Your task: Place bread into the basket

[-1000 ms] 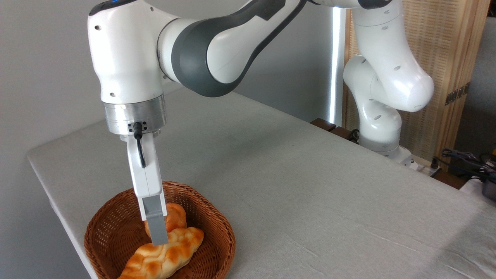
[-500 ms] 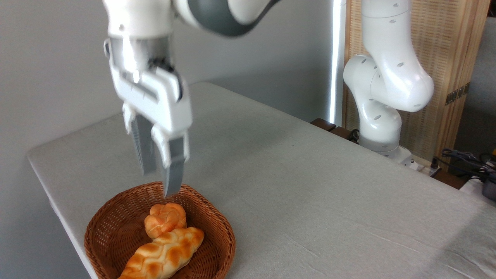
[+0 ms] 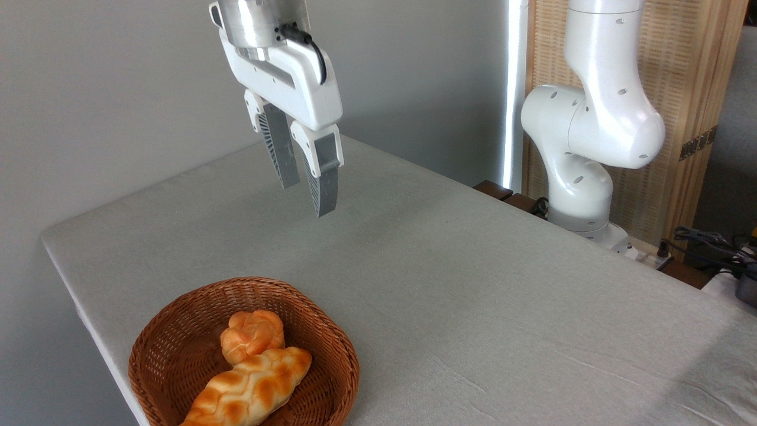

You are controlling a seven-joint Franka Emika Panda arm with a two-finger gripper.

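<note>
Bread [image 3: 249, 391] lies diagonally in the basket [image 3: 331, 337], down-left of my gripper [image 3: 306, 195], whose fingers are wide open, empty, well above.

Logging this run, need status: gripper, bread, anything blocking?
Gripper open, empty, high above the table. Bread lying in the basket, beside a small bun. Nothing in the way.
</note>
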